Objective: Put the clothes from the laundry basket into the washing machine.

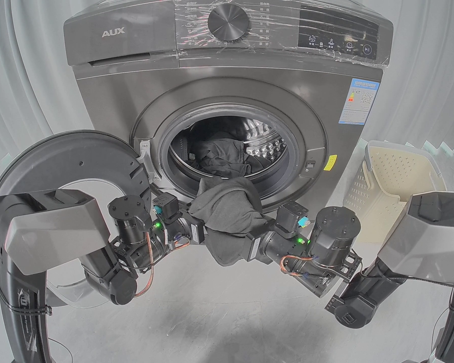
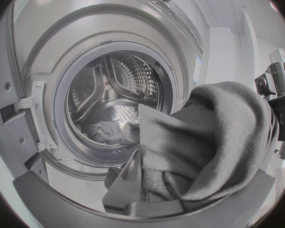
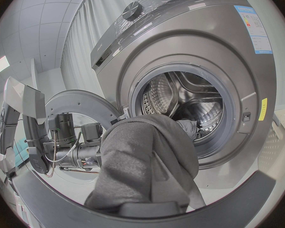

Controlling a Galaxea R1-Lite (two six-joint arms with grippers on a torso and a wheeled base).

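Charcoal garment (image 1: 230,213) drapes across our left gripper (image 1: 196,230) and right gripper (image 1: 253,244), just before the washing machine (image 1: 267,92) opening; both grip it.

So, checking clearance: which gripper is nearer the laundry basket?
Right. The right gripper is at the edge of the grey garment facing the laundry basket; the left gripper is at the garment's far edge, beside the open door.

Grey garment (image 1: 229,213) before open washing machine (image 1: 116,92); laundry basket (image 1: 398,172) right.
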